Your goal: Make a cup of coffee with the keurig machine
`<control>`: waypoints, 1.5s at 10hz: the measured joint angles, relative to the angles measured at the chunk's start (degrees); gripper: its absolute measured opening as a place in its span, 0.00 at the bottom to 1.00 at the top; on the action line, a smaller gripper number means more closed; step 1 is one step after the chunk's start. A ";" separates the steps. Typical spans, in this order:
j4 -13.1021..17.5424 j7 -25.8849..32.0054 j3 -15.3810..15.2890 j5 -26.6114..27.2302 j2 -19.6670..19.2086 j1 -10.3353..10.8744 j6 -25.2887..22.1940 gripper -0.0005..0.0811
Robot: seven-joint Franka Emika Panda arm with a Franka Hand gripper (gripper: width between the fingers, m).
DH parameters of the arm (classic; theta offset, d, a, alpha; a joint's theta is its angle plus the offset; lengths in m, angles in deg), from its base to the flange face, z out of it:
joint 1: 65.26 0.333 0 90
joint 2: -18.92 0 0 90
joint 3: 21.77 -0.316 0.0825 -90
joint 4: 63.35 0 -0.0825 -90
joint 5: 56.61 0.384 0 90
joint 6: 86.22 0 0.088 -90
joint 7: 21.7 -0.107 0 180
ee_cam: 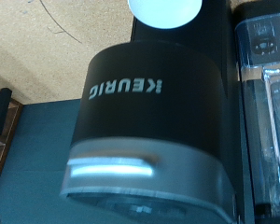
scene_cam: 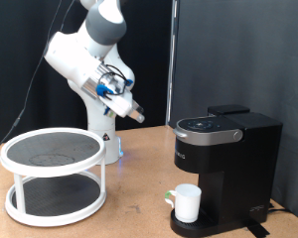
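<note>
White cup standing on the keurig machine drip base under its brew head, lid down, at the exterior view's right on the desk, claw raised mid-air well left of the machine, empty, parted, white two-tier rack at left

From my remote station I saw a dark curtain hanging across the whole back of the exterior view, flat black and unlit. A thin cable ran down in front of it at the upper left of the frame. Below, a light wooden table filled the lower part, its grain evenly lit with soft shadows. On it, at the lower left, stood a white two-tier round shelf with dark shelf surfaces. In the wrist view, the same pale wood showed at the upper left.
</note>
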 joint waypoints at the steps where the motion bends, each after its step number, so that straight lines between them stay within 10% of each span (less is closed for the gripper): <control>1: 0.78 -1.25 0.56 -0.81 0.91 -0.49 -1.43 0.91; 12: 8.16 -4.92 -2.04 -0.72 2.51 -0.57 -2.31 0.91; 15: 14.05 -11.29 -6.65 -11.27 1.31 -0.51 -4.24 0.91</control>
